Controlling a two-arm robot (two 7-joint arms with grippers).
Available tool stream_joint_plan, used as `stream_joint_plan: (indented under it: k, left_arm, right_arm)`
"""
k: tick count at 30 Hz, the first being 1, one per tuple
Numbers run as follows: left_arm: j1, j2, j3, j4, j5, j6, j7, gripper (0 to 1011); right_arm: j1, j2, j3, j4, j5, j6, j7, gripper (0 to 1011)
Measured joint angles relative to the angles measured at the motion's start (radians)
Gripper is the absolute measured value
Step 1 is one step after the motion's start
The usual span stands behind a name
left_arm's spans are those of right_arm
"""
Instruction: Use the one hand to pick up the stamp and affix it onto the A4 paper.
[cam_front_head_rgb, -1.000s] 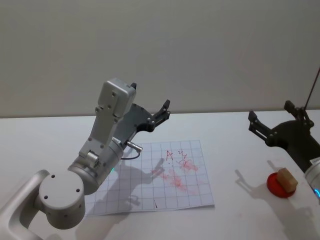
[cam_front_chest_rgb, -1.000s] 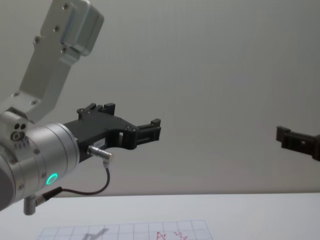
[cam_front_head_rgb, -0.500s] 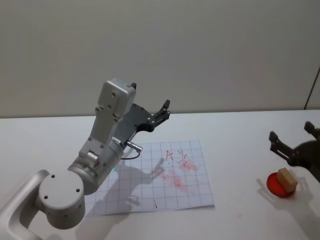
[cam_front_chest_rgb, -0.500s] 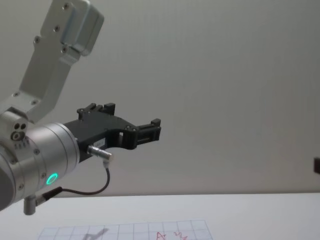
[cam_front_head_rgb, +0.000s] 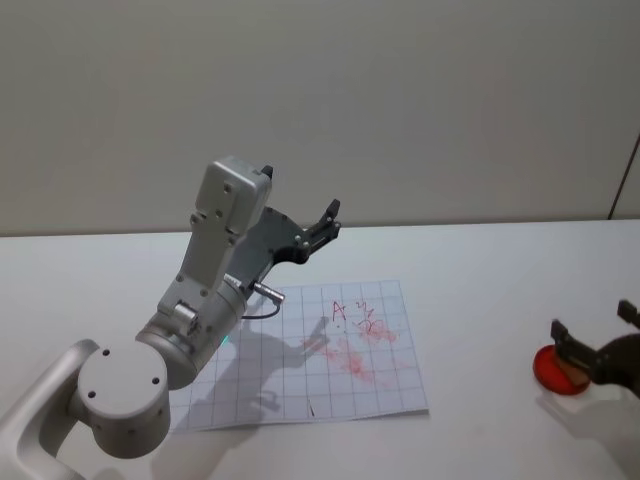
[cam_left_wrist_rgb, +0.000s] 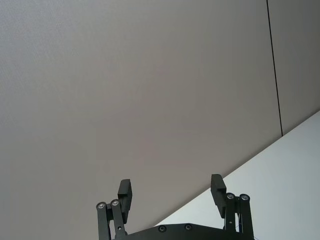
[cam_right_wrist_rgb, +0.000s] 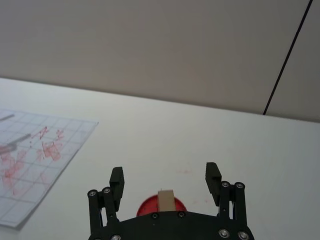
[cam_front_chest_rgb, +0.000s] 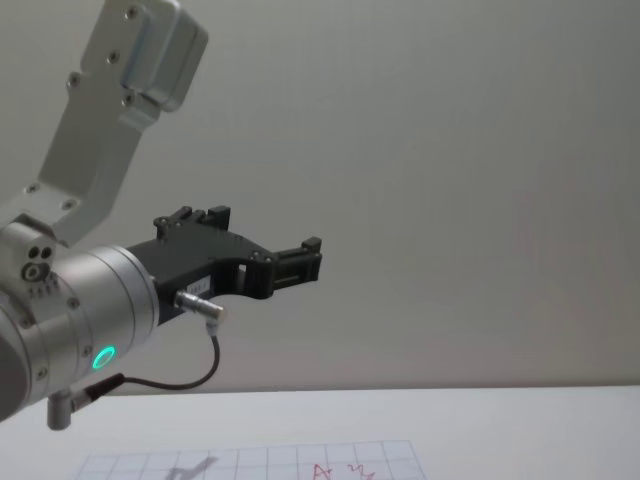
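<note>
Right gripper (cam_right_wrist_rgb: 165, 172) fingers spread over stamp (cam_right_wrist_rgb: 166, 200) on red pad (cam_right_wrist_rgb: 144, 206); left gripper (cam_left_wrist_rgb: 170, 181) spread, aloft.

white table (cam_front_head_rgb: 480, 270), red round pad (cam_front_head_rgb: 546, 365), grey wall (cam_front_head_rgb: 400, 100)

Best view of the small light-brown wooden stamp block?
Right wrist view: the wooden stamp block stands on the red round pad, framed by the open right gripper. In the head view that gripper hides most of it. The left gripper idles raised.

A red handwritten "A" (cam_front_head_rgb: 338, 312) stands on the A4 paper (cam_front_head_rgb: 385, 392); the red scribbles (cam_front_head_rgb: 366, 322) beside it are unreadable.
</note>
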Motion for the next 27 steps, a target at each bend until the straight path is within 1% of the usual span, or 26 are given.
stream_joint_plan:
  k: [7,11,21,24,27]
  left_arm:
    - [0.0,0.0,0.0,0.0,0.0,0.0,0.0,1001]
    - [0.0,0.0,0.0,0.0,0.0,0.0,0.0,1001]
    - [0.0,0.0,0.0,0.0,0.0,0.0,0.0,1001]
    - [0.0,0.0,0.0,0.0,0.0,0.0,0.0,1001]
    - [0.0,0.0,0.0,0.0,0.0,0.0,0.0,1001]
  right_arm:
    - [-0.002,0.003,-0.003,0.027,-0.018,0.046,0.014,1001]
    - [0.006,0.0,-0.008,0.049,-0.036,0.071,0.024,1001]
    - [0.032,-0.013,-0.018,0.089,-0.068,0.099,0.043,1001]
    - [0.036,-0.015,-0.019,0.095,-0.073,0.104,0.046,966]
    - [0.041,-0.018,-0.021,0.102,-0.08,0.108,0.049,884]
